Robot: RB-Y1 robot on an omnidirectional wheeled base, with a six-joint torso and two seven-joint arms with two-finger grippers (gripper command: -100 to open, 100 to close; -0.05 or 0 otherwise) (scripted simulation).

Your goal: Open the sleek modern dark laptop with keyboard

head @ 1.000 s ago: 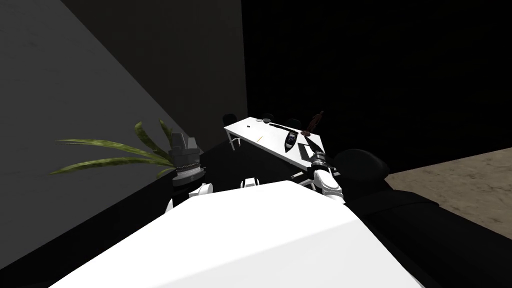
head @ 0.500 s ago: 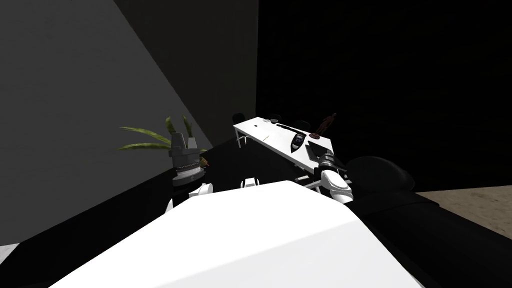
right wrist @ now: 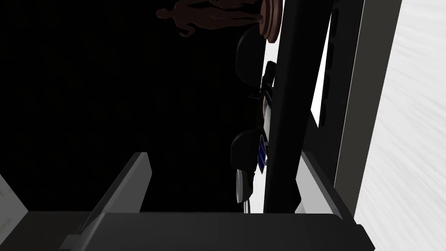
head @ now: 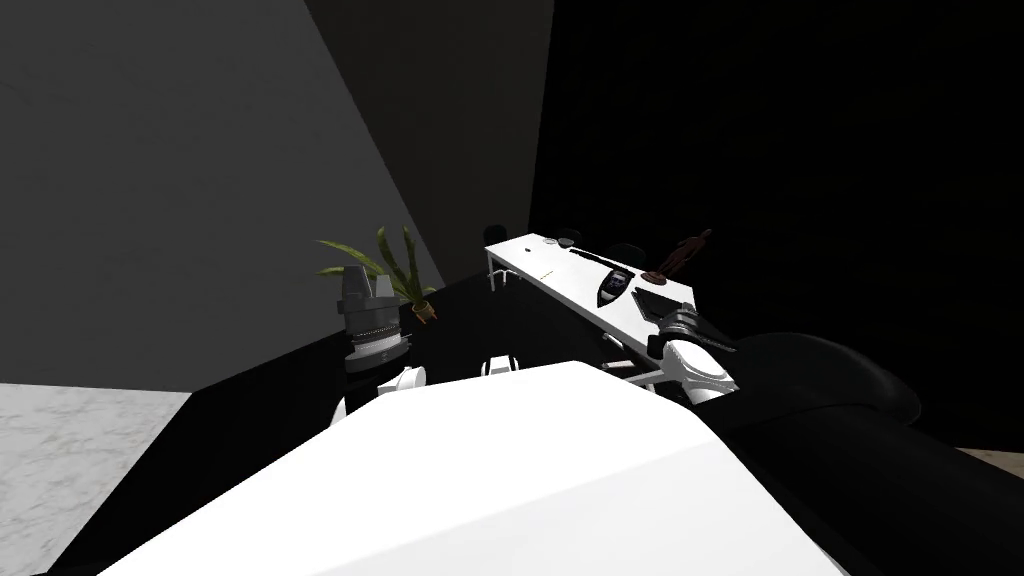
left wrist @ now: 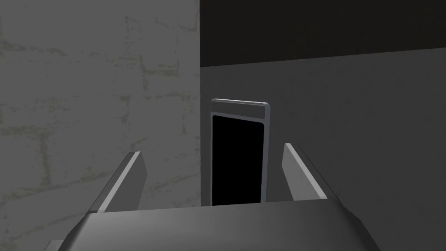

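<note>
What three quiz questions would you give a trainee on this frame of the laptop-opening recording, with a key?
1. True or false: the right gripper is shut on the dark laptop.
2. Which of these stands on the white table? A. a brown human figurine B. a red kettle C. a stack of books
3. Fill in: the left gripper has its fingers ____.
Key: 1. False: the right gripper's fingers stand open, with the laptop's edge beside one of them. 2. A. 3. open.
</note>
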